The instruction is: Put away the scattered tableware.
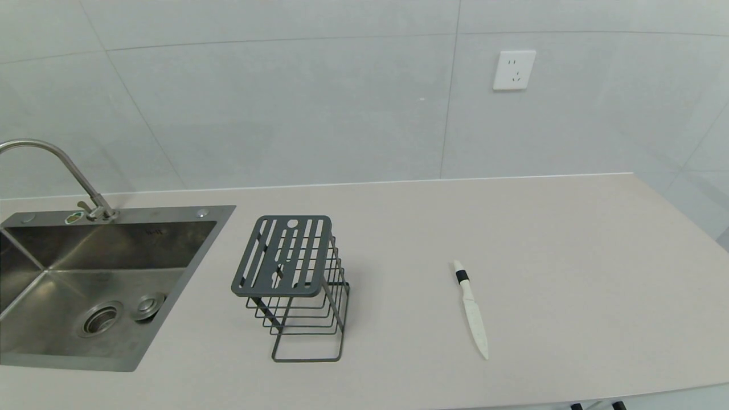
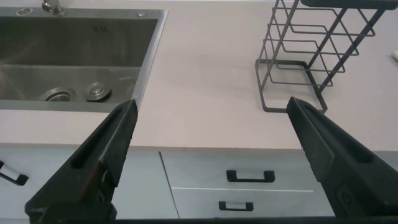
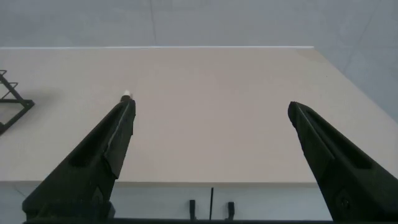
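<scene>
I saw the knife point(image 1: 471, 310) lying on the bench point(image 1: 569, 239), right of the rack point(image 1: 290, 285), on the far side of my right fingers point(image 3: 106, 149); those and my left fingers point(image 2: 106, 155) both stood spread apart, holding nothing.

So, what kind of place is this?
Probably a kitchen: a steel sink with a faucet is set into the pale counter, a slotted rack stands beside it, and a white knife lies on the counter.

Beige matte worktop point(image 1: 541, 228): dark grey slotted metal rack point(image 1: 283, 256) standing upright; white black-banded knife point(image 1: 472, 310) lying flat, well apart to its right.
</scene>
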{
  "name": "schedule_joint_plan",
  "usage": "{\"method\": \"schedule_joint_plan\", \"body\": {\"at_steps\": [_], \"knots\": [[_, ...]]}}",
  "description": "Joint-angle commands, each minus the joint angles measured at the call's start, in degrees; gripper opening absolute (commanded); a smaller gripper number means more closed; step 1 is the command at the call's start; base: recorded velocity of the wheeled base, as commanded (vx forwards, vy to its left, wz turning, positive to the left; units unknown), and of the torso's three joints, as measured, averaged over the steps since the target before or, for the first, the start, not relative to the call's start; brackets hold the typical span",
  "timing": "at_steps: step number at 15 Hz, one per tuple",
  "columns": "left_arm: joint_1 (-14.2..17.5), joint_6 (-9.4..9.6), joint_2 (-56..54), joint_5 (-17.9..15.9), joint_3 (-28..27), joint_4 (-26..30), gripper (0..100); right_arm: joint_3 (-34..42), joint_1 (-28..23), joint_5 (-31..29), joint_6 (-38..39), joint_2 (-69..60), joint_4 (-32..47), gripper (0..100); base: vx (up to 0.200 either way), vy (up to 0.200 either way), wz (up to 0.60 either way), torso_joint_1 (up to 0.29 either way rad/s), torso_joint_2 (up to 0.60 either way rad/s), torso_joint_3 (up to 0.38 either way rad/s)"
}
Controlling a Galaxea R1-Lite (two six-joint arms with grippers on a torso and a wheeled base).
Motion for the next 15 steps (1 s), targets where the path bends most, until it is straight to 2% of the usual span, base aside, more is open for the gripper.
{"method": "schedule_joint_plan", "body": {"at_steps": [1, 2, 4, 6, 8, 11, 12, 14, 15], "knots": [[0.02, -0.09, 0.07, 0.03, 0.0, -0.04, 100, -0.35, 0.09, 4.87, -0.24, 0.34, 0.91, 100, 0.0, 0.0, 0.0, 0.0, 0.0, 0.0], [0.02, -0.09, 0.07, 0.03, 0.0, -0.04, 100, -1.05, 0.44, 10.32, -0.24, 2.53, 1.61, 100, 0.0, 0.0, 0.0, 0.0, 0.0, 0.0], [0.02, -0.61, 0.07, 0.03, 0.0, -0.04, 100, -2.37, 0.88, 14.97, -0.24, 12.03, 2.93, 100, 0.0, 0.0, 0.0, 0.0, 0.0, 0.0], [0.02, -0.61, 0.07, 0.03, 0.0, -0.04, 100, -3.08, 3.78, 18.84, -0.33, 20.99, 2.58, 100, 0.0, 0.0, 0.0, 0.0, 0.0, 0.0], [0.02, -0.61, 0.07, 0.03, 0.0, -0.04, 100, -3.25, 8.27, 19.19, -1.03, 29.96, 1.96, 100, 0.0, 0.0, 0.0, 0.0, 0.0, 0.0], [0.02, -0.61, 0.07, 0.03, 0.0, -0.04, 100, -3.25, 10.46, 19.11, -3.58, 36.72, -1.11, 100, 0.0, 0.0, 0.0, 0.0, 0.0, 0.0], [0.02, -0.61, 0.07, 0.03, 0.0, -0.04, 100, -3.08, 10.64, 19.11, -6.74, 46.22, -10.34, 100, 0.0, 0.0, 0.0, 0.0, 0.0, 0.0], [0.02, -0.61, 0.07, 0.03, 0.0, -0.04, 100, -2.81, 10.64, 19.11, -7.01, 54.92, -19.22, 100, 0.0, 0.0, 0.0, 0.0, 0.0, 0.0], [0.02, -0.61, 0.07, 0.03, 0.0, -0.04, 100, -2.55, 10.73, 19.11, -7.01, 57.47, -21.24, 100, 0.0, 0.0, 0.0, 0.0, 0.0, 0.0]]}}
